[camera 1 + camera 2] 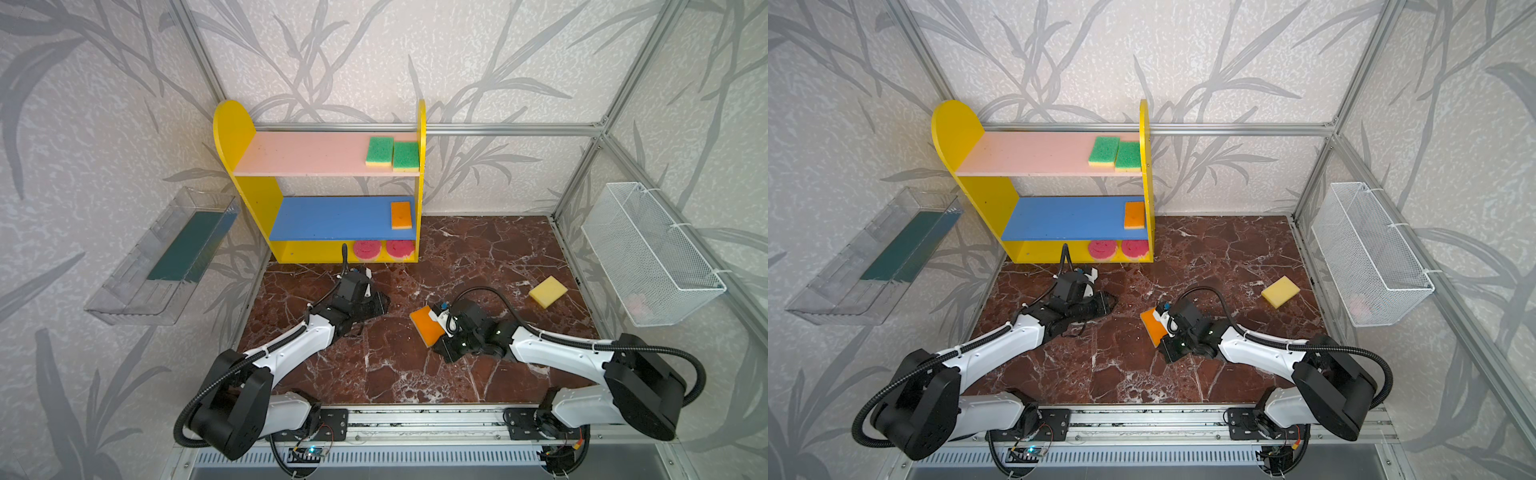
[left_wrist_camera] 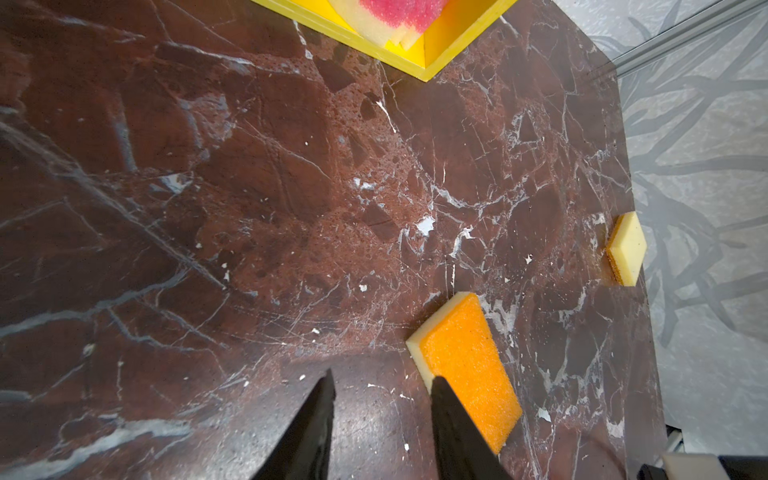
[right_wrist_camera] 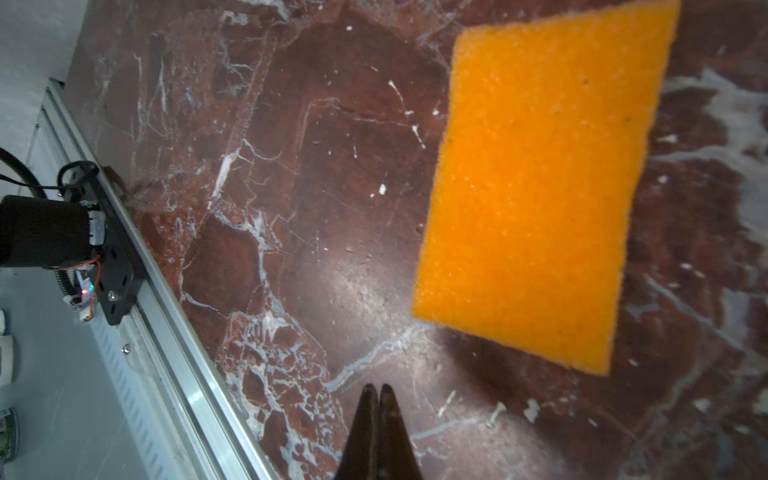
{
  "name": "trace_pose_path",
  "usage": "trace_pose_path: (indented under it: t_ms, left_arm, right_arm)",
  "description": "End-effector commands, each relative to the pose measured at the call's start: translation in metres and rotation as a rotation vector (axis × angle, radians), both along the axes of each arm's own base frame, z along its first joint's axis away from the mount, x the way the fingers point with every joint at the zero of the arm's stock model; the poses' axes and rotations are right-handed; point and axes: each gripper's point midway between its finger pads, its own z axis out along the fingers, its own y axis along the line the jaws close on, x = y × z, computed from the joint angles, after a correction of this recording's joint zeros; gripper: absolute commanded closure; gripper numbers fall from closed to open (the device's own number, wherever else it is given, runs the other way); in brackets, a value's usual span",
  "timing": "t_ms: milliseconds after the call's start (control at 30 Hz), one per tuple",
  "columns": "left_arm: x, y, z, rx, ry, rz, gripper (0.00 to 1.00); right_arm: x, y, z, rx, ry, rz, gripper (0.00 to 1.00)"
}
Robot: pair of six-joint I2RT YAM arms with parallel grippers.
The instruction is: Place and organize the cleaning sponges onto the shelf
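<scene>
The yellow shelf [image 1: 232, 124] stands at the back. Two green sponges [image 1: 379, 151] lie on its pink board, an orange one [image 1: 401, 215] on the blue board, and two round pink ones [image 1: 367, 250] on the base. Another orange-faced sponge [image 1: 426, 326] [image 3: 536, 178] lies on the marble table, right beside my right gripper [image 3: 378, 388], which is shut and empty. My left gripper [image 2: 385, 378] is open over bare marble, with that sponge [image 2: 469, 365] just beyond one finger. A yellow sponge [image 1: 547, 291] lies face down at the right.
A clear plastic tray [image 1: 166, 257] hangs on the left wall. On the right wall hangs a white wire basket [image 1: 648, 253]. An aluminium rail [image 1: 415, 428] with both arm bases runs along the table's front edge.
</scene>
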Motion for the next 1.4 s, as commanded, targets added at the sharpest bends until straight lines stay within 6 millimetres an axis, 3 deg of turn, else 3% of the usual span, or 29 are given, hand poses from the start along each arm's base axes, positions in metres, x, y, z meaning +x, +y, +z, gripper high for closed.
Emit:
trace_pose_path:
  t_ms: [0, 133, 333, 533, 833, 1100, 1367]
  left_arm:
    - [0.001, 0.005, 0.001, 0.036, -0.01, 0.01, 0.5]
    - [-0.003, 0.011, 0.002, 0.054, -0.018, 0.021, 0.3]
    - [-0.004, 0.012, 0.007, 0.065, -0.027, 0.013, 0.17]
    - [-0.001, 0.003, 0.008, 0.084, -0.04, -0.011, 0.15]
    - [-0.001, -0.02, 0.01, 0.161, -0.072, -0.073, 0.15]
    - [-0.005, -0.036, 0.004, 0.23, -0.102, -0.193, 0.12]
    - [-0.013, -0.049, -0.007, 0.321, -0.096, -0.305, 0.09]
  right_arm:
    - [0.008, 0.016, 0.0, 0.008, -0.025, -0.008, 0.99]
    - [0.013, 0.021, -0.019, -0.039, -0.004, -0.017, 1.0]
    - [0.024, 0.002, -0.037, -0.177, -0.024, -0.077, 1.0]
    - [0.043, -0.032, -0.038, -0.253, -0.035, -0.187, 1.0]
    - [0.096, -0.052, -0.041, -0.225, 0.021, -0.305, 1.0]
    - [0.143, -0.026, -0.046, -0.129, 0.075, -0.312, 1.0]
    - [0.175, -0.02, -0.027, -0.09, 0.052, -0.329, 1.0]
